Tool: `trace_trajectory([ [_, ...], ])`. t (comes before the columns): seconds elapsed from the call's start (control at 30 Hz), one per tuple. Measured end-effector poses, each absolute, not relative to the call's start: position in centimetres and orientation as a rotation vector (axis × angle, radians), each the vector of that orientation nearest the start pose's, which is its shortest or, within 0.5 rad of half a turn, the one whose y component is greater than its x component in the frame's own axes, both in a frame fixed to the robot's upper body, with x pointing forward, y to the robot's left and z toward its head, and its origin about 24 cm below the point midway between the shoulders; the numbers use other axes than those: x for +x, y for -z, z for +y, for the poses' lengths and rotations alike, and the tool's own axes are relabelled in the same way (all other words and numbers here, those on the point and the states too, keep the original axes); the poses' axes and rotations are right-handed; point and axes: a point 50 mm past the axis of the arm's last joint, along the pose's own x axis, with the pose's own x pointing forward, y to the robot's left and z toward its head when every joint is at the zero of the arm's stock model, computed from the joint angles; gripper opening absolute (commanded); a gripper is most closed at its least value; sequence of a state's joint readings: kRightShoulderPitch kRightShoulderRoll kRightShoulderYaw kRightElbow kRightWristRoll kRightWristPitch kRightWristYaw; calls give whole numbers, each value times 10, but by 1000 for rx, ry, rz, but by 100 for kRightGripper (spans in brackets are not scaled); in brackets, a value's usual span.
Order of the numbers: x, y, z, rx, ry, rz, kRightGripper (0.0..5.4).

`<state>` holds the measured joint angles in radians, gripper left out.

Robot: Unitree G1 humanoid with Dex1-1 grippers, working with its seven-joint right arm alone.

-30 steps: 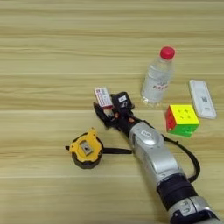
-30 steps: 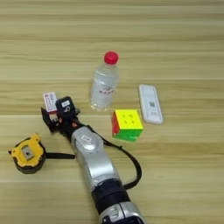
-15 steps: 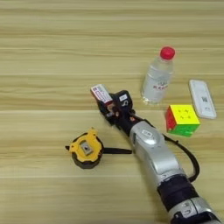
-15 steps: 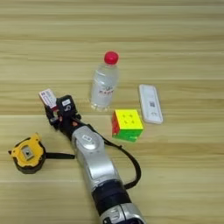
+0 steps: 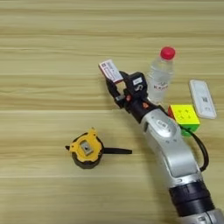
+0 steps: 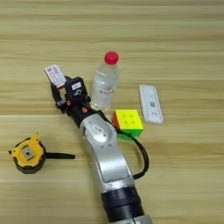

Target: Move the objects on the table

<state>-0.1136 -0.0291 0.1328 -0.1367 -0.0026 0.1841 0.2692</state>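
Clamping one small red-white box [image 5: 110, 71], right gripper [image 5: 114, 85], one bottle [image 5: 159, 77], one cube [image 5: 184, 117]

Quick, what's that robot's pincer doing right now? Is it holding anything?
Right pincer: closed on the small red-white box, holding it beside the clear bottle.

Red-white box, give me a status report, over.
Right gripper shut on red-white box. Bottle close on its right, upright. Tape measure, cube, white device lying clear.
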Motion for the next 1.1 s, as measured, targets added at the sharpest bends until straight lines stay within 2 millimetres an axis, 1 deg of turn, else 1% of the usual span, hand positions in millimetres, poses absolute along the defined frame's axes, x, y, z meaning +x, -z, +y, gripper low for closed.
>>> trace_trajectory([
  [0.03,265,-86,-102,-55,-423,-64,209],
  [0.13,250,-105,-119,-82,-381,-108,209],
  [0.23,240,-132,-136,-94,-325,-196,209],
  [0.27,236,-146,-151,-110,-273,-243,209],
  [0.33,233,-153,-164,-117,-216,-262,209],
  [0.4,231,-157,-171,-104,-191,-264,209],
  [0.43,229,-160,-182,-104,-142,-278,209],
  [0.53,227,-163,-200,-98,-65,-277,209],
  [0.6,227,-161,-214,-97,-15,-262,209],
  [0.67,231,-151,-231,-96,49,-216,209],
  [0.77,237,-135,-241,-78,81,-153,209],
  [0.83,241,-119,-251,-60,113,-101,209],
  [0.97,249,-98,-271,-53,169,-41,209],
  [1.1,253,-76,-286,-44,216,31,209],
])
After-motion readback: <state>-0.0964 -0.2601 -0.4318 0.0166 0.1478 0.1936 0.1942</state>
